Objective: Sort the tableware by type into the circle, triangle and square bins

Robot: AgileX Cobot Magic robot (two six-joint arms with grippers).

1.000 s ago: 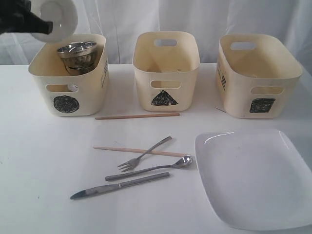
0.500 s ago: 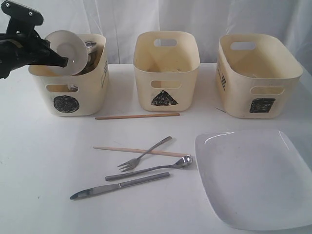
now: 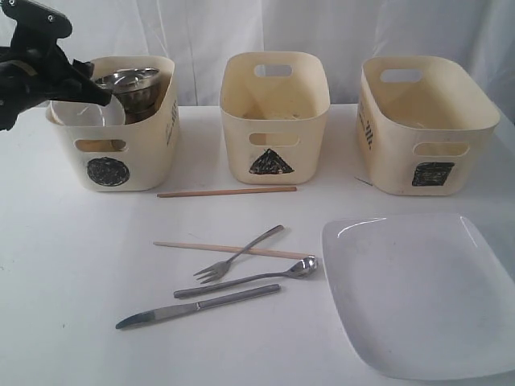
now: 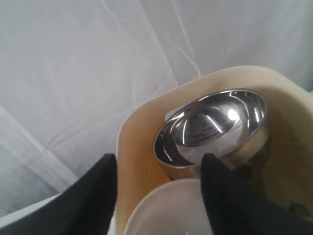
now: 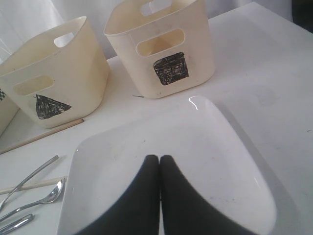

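The white bowl (image 3: 80, 114) sits inside the circle bin (image 3: 113, 157), next to the nested steel bowls (image 3: 129, 84). My left gripper (image 3: 95, 95) hovers at that bin's rim, fingers spread wide; in the left wrist view the white bowl (image 4: 171, 210) lies below the open left gripper (image 4: 156, 164), with the steel bowls (image 4: 215, 127) beyond. On the table lie a fork (image 3: 237, 256), spoon (image 3: 249, 280), knife (image 3: 197, 306) and two chopsticks (image 3: 227, 191) (image 3: 201, 246). My right gripper (image 5: 160, 159) is shut above the large white plate (image 5: 195, 132). No mugs show.
The triangle bin (image 3: 273, 112) stands in the middle and the square bin (image 3: 426, 129) at the right. The plate (image 3: 418, 293) fills the front right of the table. A white curtain hangs behind the bins.
My left gripper came down from above the circle bin with the white bowl. The bowl now rests in the bin and the fingers stand apart. The cutlery and plate stayed put.
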